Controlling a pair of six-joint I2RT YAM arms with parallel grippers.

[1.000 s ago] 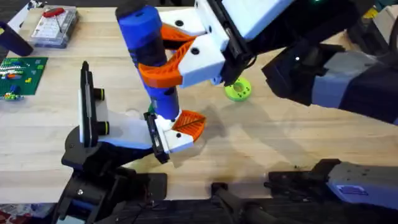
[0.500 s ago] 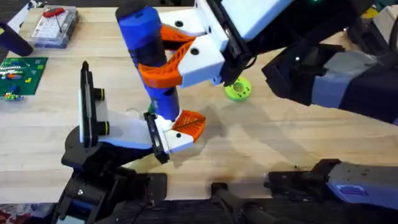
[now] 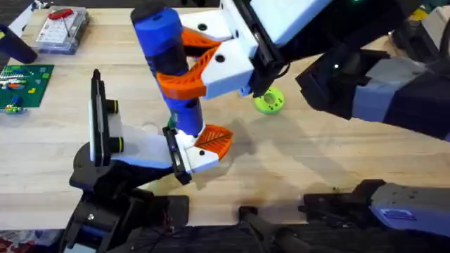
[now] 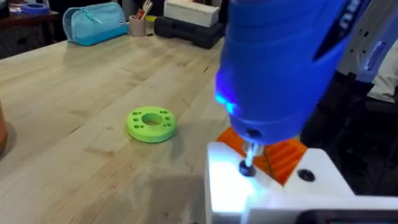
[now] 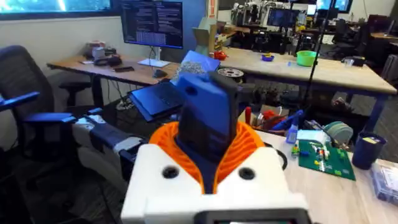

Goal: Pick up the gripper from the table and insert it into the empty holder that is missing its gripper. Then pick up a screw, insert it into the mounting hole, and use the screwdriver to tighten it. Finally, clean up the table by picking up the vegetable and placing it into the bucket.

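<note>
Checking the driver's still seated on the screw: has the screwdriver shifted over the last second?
No. The screwdriver keeps the same spot relative to the lime-green disc in the overhead view.

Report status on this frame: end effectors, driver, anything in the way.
Right end effector shut on thick blue cylindrical screwdriver. Metal tip seated on white-and-orange gripper block at the black holder. Lime-green disc lies apart.

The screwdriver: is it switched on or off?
Apparently on: a blue light glows on the screwdriver just above its tip, which sits on the screw.
</note>
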